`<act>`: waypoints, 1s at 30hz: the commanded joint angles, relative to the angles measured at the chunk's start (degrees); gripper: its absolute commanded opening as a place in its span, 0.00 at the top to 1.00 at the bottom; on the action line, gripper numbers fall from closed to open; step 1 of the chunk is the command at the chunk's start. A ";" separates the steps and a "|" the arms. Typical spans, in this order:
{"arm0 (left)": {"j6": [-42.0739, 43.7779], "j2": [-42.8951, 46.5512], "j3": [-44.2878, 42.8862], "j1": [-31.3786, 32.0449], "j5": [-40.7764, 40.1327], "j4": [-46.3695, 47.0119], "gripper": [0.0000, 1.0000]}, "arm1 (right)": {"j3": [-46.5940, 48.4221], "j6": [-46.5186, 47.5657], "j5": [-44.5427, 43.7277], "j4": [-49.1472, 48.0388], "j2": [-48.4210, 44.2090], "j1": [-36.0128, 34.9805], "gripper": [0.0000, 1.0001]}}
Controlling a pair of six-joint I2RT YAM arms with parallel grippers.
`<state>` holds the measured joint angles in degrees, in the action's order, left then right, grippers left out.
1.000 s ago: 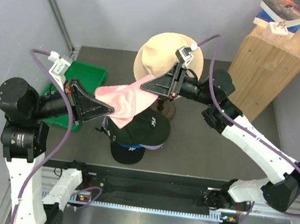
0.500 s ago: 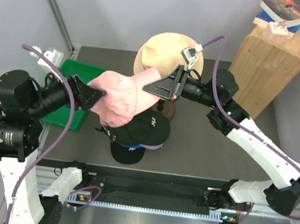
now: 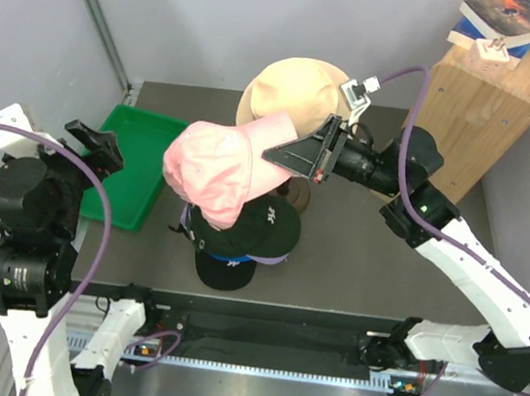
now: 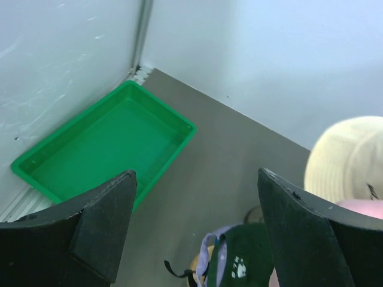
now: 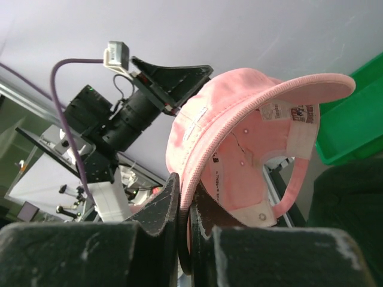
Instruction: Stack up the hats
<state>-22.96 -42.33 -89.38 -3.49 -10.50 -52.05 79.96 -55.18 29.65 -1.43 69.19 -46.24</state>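
Observation:
A light pink hat [image 3: 212, 167] hangs above the stack, with my right gripper [image 3: 271, 155] shut on its rim. In the right wrist view the jaws [image 5: 190, 191] pinch the pink hat's [image 5: 239, 131] edge, its inside facing me. Below it a black hat [image 3: 253, 228] with a white logo tops the stack, and lavender [image 3: 275, 257] and blue [image 3: 228, 258] edges show underneath. My left gripper [image 3: 96, 142] stands open and empty off to the left, over the green tray. In its wrist view the left gripper [image 4: 197, 179] frames the black hat [image 4: 254, 263] and a lavender brim [image 4: 215, 257].
A green tray [image 3: 138, 157] lies at the left wall. A tan bucket hat [image 3: 293, 94] stands behind the stack. A tall wooden box [image 3: 476, 114] with books [image 3: 518, 21] on top stands at the back right.
My left gripper opened, let go of the pink hat and drew back to the left. The right gripper shut on the hat's rim and now carries it alone.

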 commanded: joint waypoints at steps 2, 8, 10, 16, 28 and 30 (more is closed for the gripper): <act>-2.36 1.81 5.36 0.06 -7.43 11.09 0.14 | -0.50 -2.29 -0.73 -14.61 2.26 -3.94 1.00; -0.51 -1.79 3.34 0.06 -3.83 9.08 0.13 | -7.87 -6.26 -3.10 -30.54 6.13 -7.72 1.00; -0.07 -3.37 2.55 -0.03 -2.08 8.72 0.13 | -10.51 -4.60 -6.33 -33.27 5.87 -8.60 1.00; 1.16 -6.01 1.14 -0.03 0.57 8.28 0.13 | -25.63 1.47 -17.93 -39.78 0.43 -10.45 1.00; 4.68 -7.60 -0.44 -0.03 2.15 6.00 0.12 | -40.41 4.99 -39.37 -42.35 -7.13 -12.38 1.00; 5.20 -7.77 -0.62 0.06 1.89 5.65 0.12 | -41.99 4.56 -41.51 -39.53 -8.19 -12.56 1.00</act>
<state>-19.79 -50.04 -87.61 -3.49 -9.23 -46.81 39.79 -52.07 -1.41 -39.33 64.16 -57.98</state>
